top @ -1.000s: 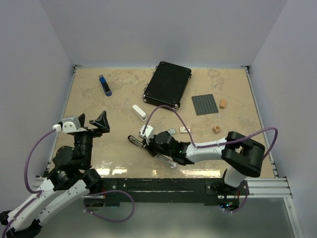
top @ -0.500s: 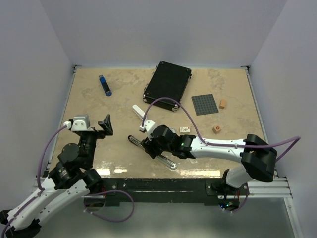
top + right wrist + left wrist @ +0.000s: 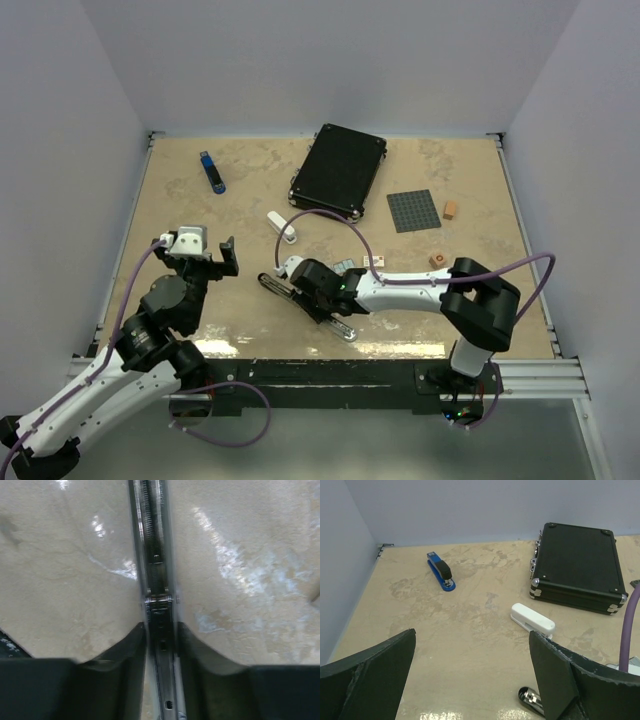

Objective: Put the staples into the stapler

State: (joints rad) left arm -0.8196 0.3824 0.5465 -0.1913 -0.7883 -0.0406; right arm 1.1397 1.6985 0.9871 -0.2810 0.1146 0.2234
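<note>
Both arms have closed in: right gripper (image 3: 160,630) now clamps the open stapler (image 3: 341,326), left gripper (image 3: 472,635) hangs spread; staples (image 3: 374,261) untouched.

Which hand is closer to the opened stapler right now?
Right. The right hand straddles the opened stapler, fingers against both sides of its rail; the left hand hangs apart, to its left.

Left arm: folded at the near left, wrist raised and aimed far.
Left gripper (image 3: 208,262): fingers spread wide, nothing between them.
Right arm: reaching low to the left from the near right.
Right gripper (image 3: 160,635): fingers pressed against both sides of the stapler (image 3: 156,555) rail.
</note>
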